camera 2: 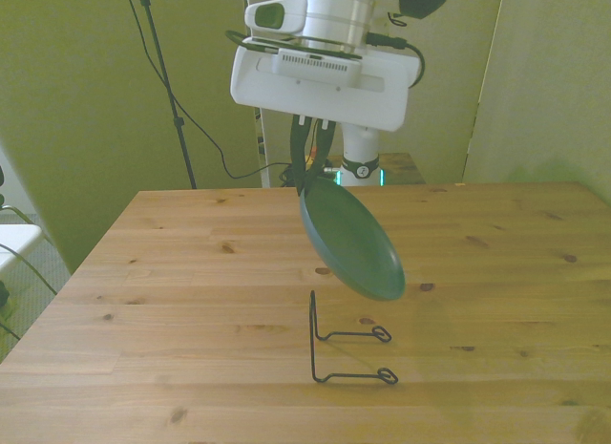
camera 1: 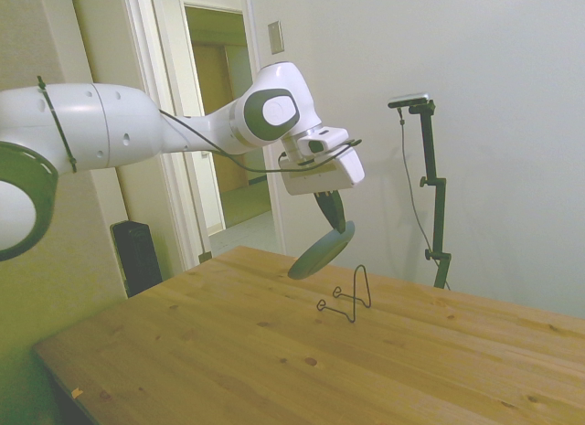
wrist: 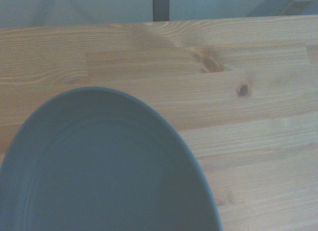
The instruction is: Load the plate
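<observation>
Plate held in the air above the wire stand, not yet loaded.

The gripper pinches the plate by its upper rim, fingers pressed onto the edge. In the front view the plate hangs tilted at frame centre, its long axis running from the pinch at upper left down to lower right, its face toward the camera. The wire stand sits on the table directly below, near but clear of the plate's low edge. In the side view the plate slants down and left from the gripper, with the stand just lower right. Judging from this, the plate's low rim must drop and turn more upright to meet the stand's slot.
</observation>
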Motion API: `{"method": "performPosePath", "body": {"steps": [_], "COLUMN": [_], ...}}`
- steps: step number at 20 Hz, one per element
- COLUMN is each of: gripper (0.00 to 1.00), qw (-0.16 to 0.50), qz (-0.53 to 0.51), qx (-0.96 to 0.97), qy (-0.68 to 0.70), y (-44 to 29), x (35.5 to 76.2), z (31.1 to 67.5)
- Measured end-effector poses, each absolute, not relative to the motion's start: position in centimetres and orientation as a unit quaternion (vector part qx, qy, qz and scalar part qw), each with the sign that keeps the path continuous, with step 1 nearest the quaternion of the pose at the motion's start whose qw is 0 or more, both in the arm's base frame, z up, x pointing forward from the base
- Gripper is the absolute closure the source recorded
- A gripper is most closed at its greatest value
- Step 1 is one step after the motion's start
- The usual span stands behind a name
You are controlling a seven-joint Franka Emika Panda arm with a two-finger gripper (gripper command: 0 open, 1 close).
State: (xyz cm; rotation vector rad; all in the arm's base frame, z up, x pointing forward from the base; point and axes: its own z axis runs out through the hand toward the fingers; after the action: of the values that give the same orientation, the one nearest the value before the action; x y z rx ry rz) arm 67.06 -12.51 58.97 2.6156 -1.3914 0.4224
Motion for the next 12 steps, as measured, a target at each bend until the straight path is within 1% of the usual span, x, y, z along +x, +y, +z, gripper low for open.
{"method": "performPosePath", "body": {"steps": [3, 6, 12], "gripper": [1.00, 1.00, 1.00], "qw": [0.112, 0.146, 0.195], "qz": [0.146, 0.150, 0.157], "qx": [0.873, 0.871, 0.857], "qy": [-0.451, -0.444, -0.451], "y": [-9.7, -8.2, -9.6], "x": [69.4, 70.9, 71.8], "z": [58.6, 58.5, 58.3]}}
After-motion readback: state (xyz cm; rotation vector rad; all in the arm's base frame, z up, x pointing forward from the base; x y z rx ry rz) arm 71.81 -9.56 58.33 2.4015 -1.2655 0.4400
